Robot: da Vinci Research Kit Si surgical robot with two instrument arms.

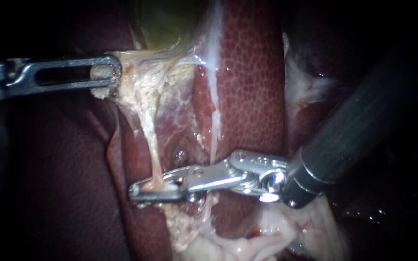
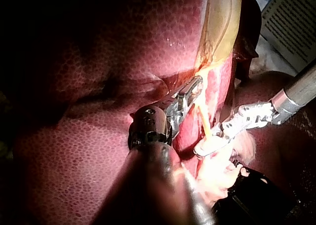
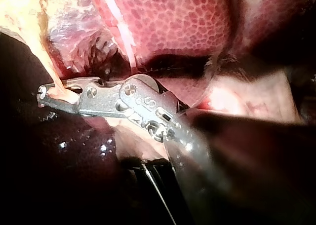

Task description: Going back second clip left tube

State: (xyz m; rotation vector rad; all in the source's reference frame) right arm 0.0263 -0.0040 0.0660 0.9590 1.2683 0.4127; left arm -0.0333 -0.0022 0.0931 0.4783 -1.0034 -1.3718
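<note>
Tensioning the pale tissue (image 1: 139,84) under the gallbladder (image 1: 170,24), my left instrument (image 1: 106,78) clamps it so the left tube (image 1: 152,145) stands taut; the jaws of my right instrument (image 1: 143,188) pinch that tube.

Glossy liver (image 1: 252,72); shiny metal right instrument (image 1: 133,190)

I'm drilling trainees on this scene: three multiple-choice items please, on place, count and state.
1. The dark-shafted right instrument's silver tip is: A at the thin pale tube; B on a gauze pad; C off the tissue.
2. Instruments in the endoscope view: A one; B two; C three.
3. The silver slotted left instrument's jaws: A open, empty; B shut on pale stringy tissue; C hidden.
Answers: 1 A, the tube crosses its tip; 2 B, one enters from each side; 3 B, tissue is pinched at their end.
</note>
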